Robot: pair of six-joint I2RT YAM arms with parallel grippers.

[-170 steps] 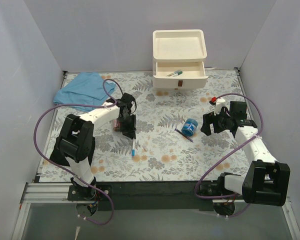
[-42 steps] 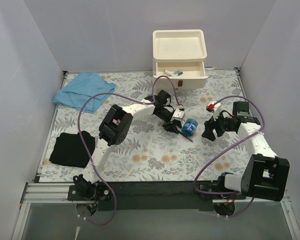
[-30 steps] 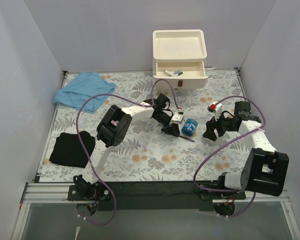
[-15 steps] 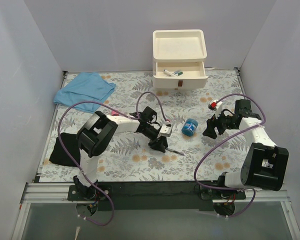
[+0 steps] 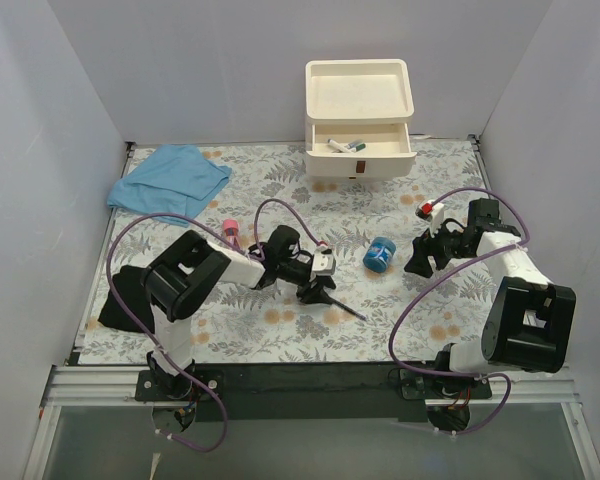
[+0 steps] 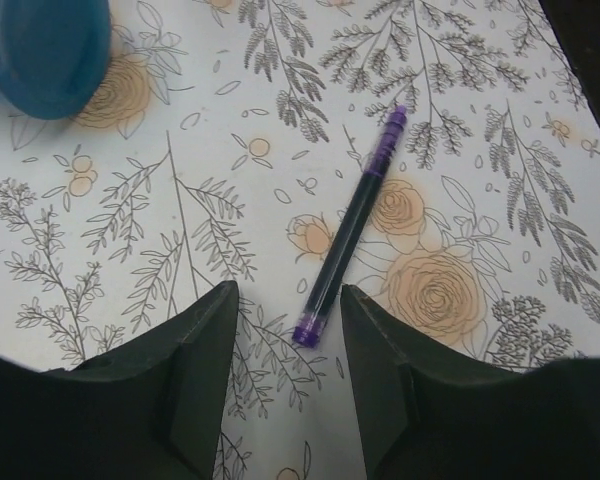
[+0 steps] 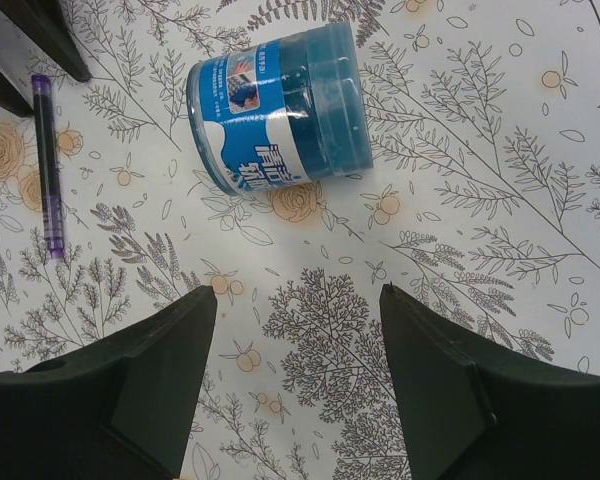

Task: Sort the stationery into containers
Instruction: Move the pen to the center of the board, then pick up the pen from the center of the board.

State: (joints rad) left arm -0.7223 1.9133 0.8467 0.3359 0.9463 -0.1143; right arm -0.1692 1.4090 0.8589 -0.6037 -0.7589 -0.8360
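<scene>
While three pens (image 5: 346,146) already lie in the cream drawer unit's (image 5: 359,95) open top drawer, I hold the left end effector (image 6: 285,300) open and empty over a purple pen (image 6: 350,230) and the right end effector (image 7: 295,300) likewise by the blue tub (image 7: 280,105), both unsorted on the desk (image 5: 280,335).

On floral table (image 5: 280,335): pen (image 5: 346,310), tub (image 5: 379,254), cloth (image 5: 170,178)

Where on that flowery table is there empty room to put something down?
Bare mat lies between the blue cloth and the drawer unit, and along the near edge in front of the purple pen. The middle is crowded: left gripper, pen, blue jar and right gripper sit close together.
</scene>
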